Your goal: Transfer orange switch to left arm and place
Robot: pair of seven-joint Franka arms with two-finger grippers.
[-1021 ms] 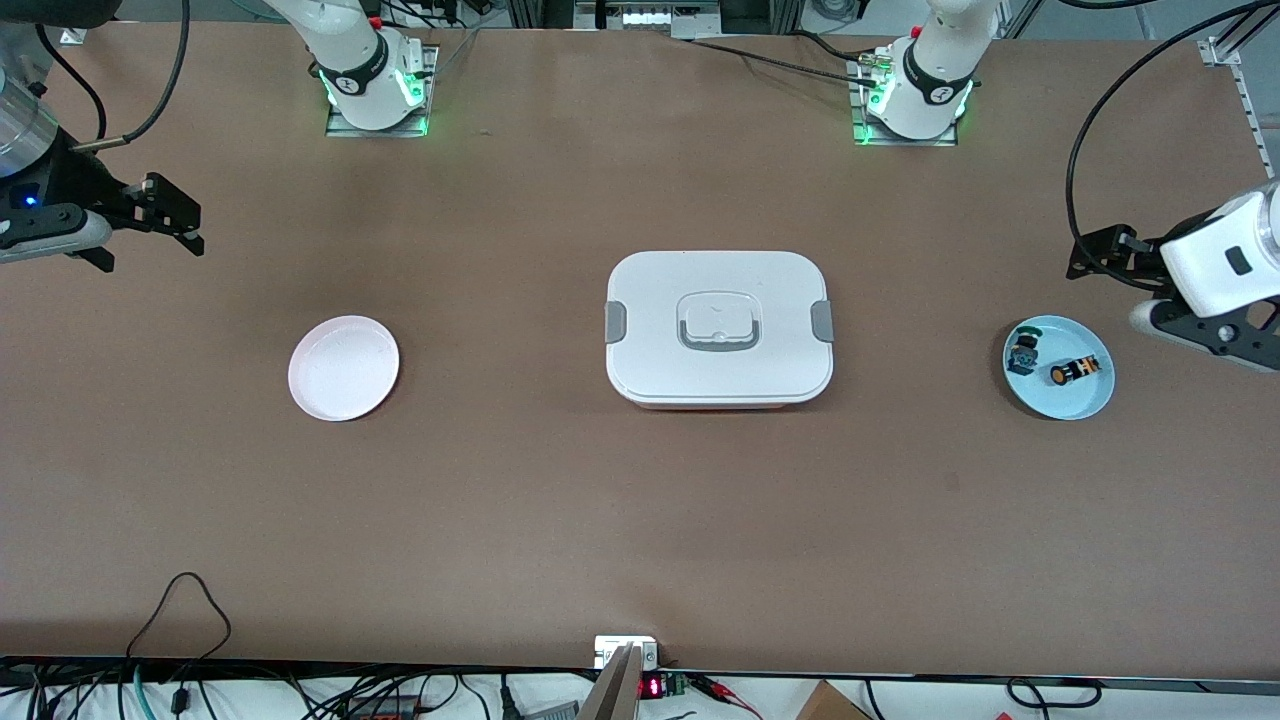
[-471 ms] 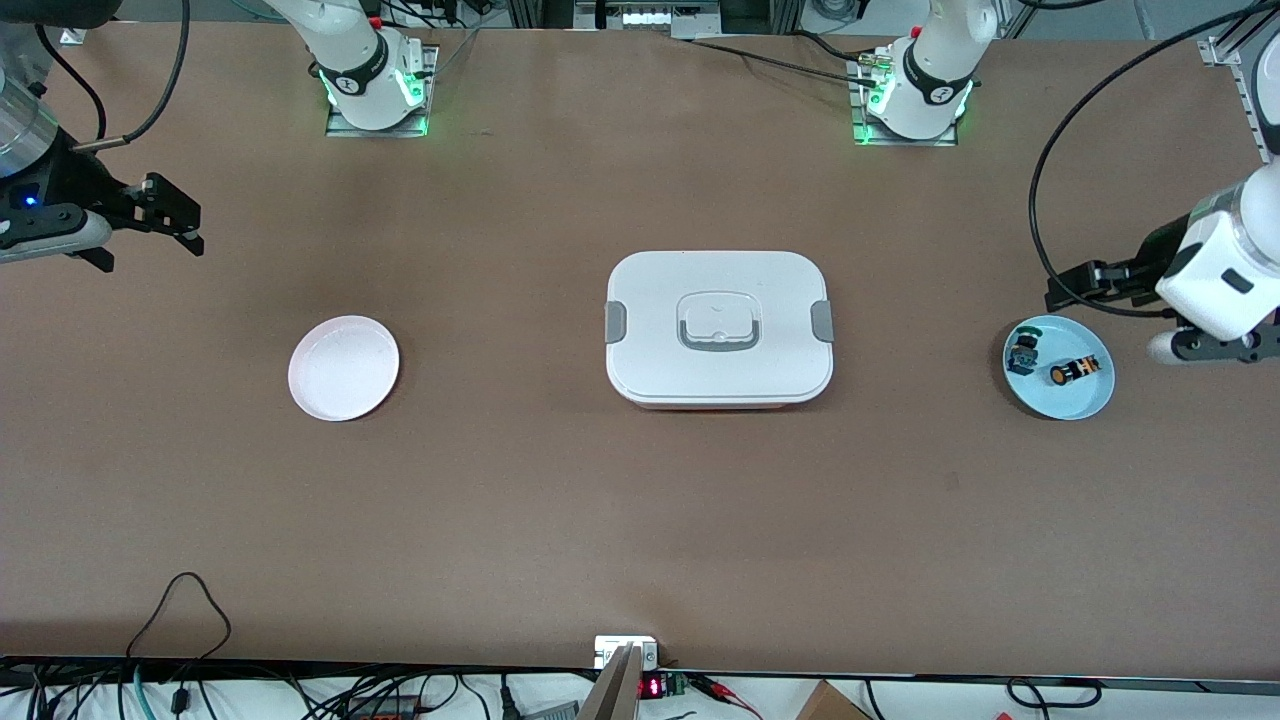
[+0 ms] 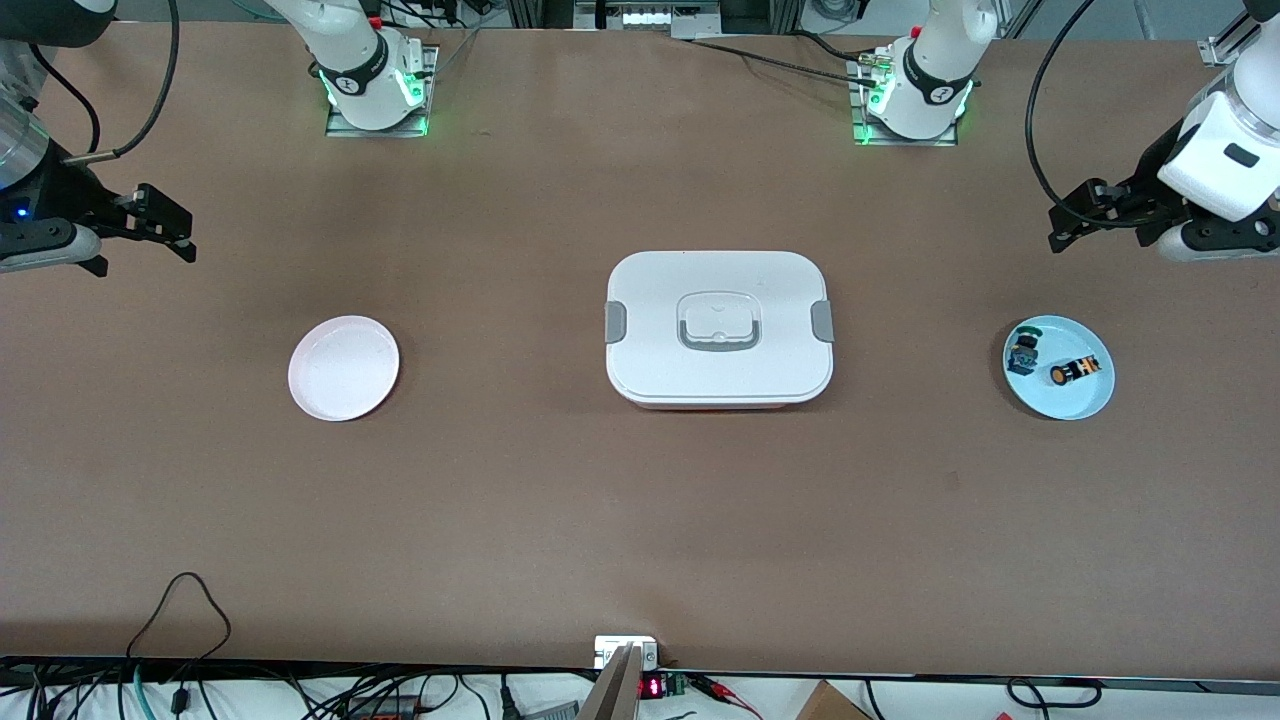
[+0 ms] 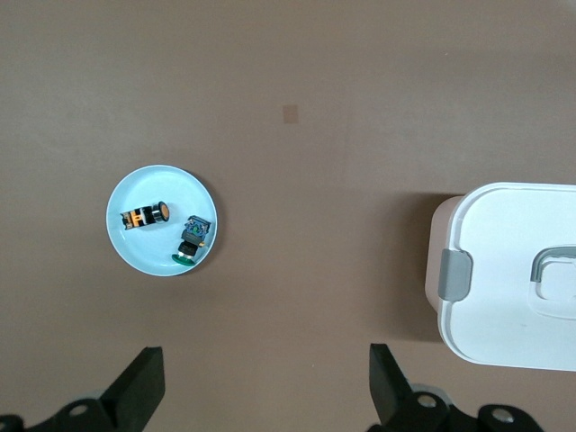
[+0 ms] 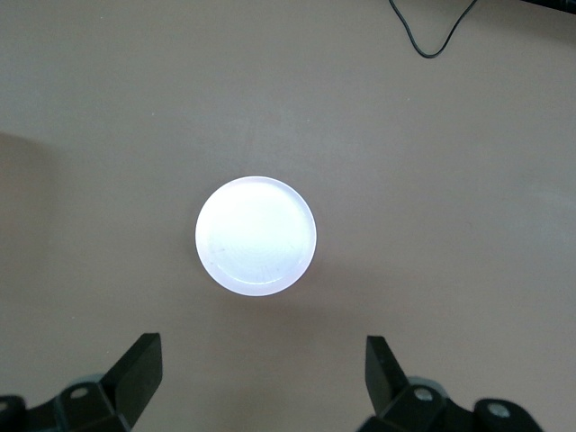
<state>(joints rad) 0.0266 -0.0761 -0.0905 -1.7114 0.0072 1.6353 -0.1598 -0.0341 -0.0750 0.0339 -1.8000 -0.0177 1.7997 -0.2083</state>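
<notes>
Brown tabletop (image 3: 560,520), seen from the high front camera, with both arm bases along its upper edge. At the right arm's end, the right gripper (image 3: 160,225) hangs in the air with its jaws wide and nothing between them; its wrist view shows both black fingers (image 5: 135,373) spread above the pink plate (image 5: 256,235). That plate (image 3: 344,367) lies bare on the table, nearer the front camera than the gripper. At mid-table stands the box (image 3: 718,327), white, lid on, grey latches at both ends, grey-rimmed handle recessed in its top. Toward the left arm's end lies the blue plate (image 3: 1085,402), carrying two switches apart from each other: the green switch (image 3: 1022,350) and, on its side, the orange switch (image 3: 1074,370), the latter lying farther from the box. The left gripper (image 3: 1075,215) hangs with jaws wide and empty, clear of the blue plate; its wrist view shows the orange switch (image 4: 146,215) untouched on that plate.
</notes>
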